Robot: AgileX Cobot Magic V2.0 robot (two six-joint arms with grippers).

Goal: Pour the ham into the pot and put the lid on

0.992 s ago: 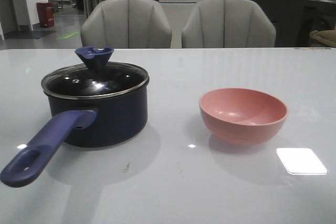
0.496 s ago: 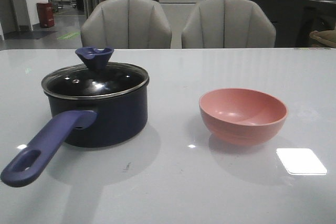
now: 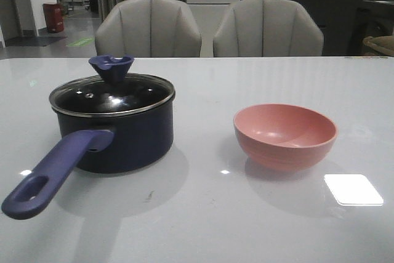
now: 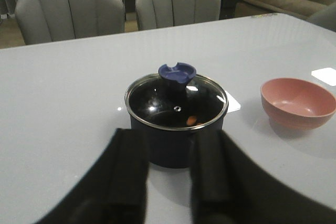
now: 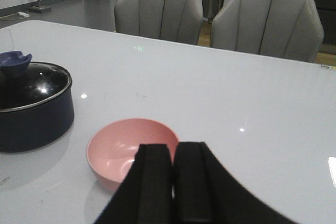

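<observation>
I see navy saucepan [image 3: 117, 133] at 9 o'clock of table [image 3: 203, 214], glass lid [image 3: 112, 95] seated on its rim, blue-purple knob [image 3: 111, 66] upright, handle [image 3: 52, 170] pointing toward 7 o'clock. One orange ham piece [image 4: 192, 120] visible through lid, inside pot. Pink bowl [image 3: 285, 135] at 3 o'clock, apart from saucepan, looks empty. Left gripper [image 4: 170, 177]: fingers spread, holding nothing. Right gripper [image 5: 172, 182]: fingers pressed together, holding nothing.

Lid [image 4: 176, 98] covers pot [image 4: 173, 148]; ham [image 4: 192, 120] inside.

Both pincers [image 4: 170, 177] [image 5: 172, 182] have broad, matte black fingers.
</observation>
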